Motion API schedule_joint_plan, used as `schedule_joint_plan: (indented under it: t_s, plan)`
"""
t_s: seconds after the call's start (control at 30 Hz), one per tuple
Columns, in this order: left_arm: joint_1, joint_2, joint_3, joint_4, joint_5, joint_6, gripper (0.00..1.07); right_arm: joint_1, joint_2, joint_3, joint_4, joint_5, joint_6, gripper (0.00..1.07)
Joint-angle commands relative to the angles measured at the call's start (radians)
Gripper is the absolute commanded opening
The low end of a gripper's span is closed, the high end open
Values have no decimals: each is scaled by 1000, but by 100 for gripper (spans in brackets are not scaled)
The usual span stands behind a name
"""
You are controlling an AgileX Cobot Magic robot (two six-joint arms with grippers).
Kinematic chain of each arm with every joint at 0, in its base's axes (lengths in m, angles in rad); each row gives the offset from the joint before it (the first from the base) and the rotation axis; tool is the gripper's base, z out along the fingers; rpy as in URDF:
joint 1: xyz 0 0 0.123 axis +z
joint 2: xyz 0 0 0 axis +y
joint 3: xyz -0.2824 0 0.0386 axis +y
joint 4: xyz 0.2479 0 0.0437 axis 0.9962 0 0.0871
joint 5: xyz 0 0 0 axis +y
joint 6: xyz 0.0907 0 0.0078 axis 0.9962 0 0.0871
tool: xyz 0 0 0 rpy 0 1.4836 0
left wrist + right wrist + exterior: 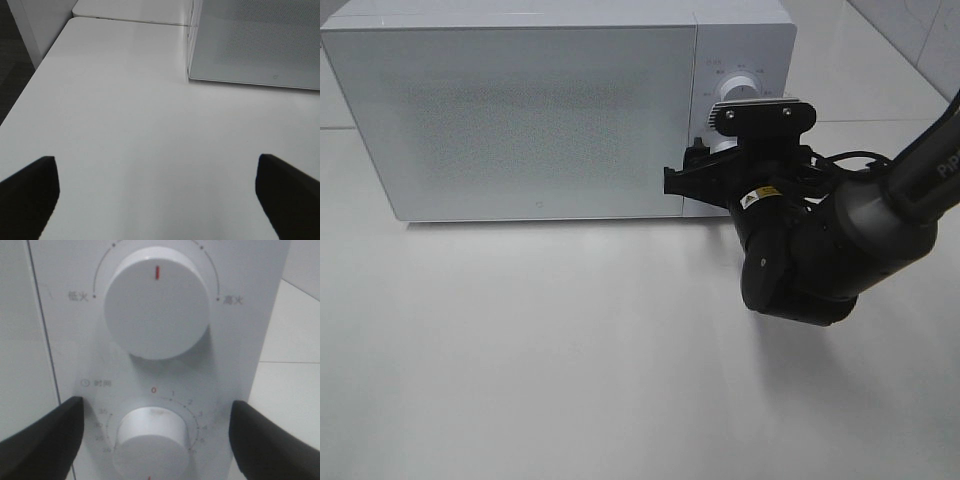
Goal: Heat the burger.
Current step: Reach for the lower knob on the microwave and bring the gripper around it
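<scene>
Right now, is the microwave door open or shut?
Shut. The microwave door lies flush with the dial panel, with no gap showing.

From above, the right arm (820,250) hides the microwave's (520,120) lower dial (152,432); the wrist view crops it.

Microwave (250,340): 低火, 高火 beside upper knob (156,302); 时间, 0–35 around lower knob (152,435).

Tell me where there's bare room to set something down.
Free: the white tabletop in front of the white box-shaped microwave, left of the black right arm. Crowded: at the lower round white dial, flanked by that arm's open jaws.
</scene>
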Motion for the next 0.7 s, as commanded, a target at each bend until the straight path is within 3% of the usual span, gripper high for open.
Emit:
schedule_joint_plan:
  t_s: [0.03, 0.7]
  plan:
    - [1, -15, 3, -4, -9, -5, 100, -18, -2, -10, -26, -31, -8, 76]
    - [1, -15, 3, -4, -9, -5, 100, -19, 21, -10, -73, -33, -5, 75]
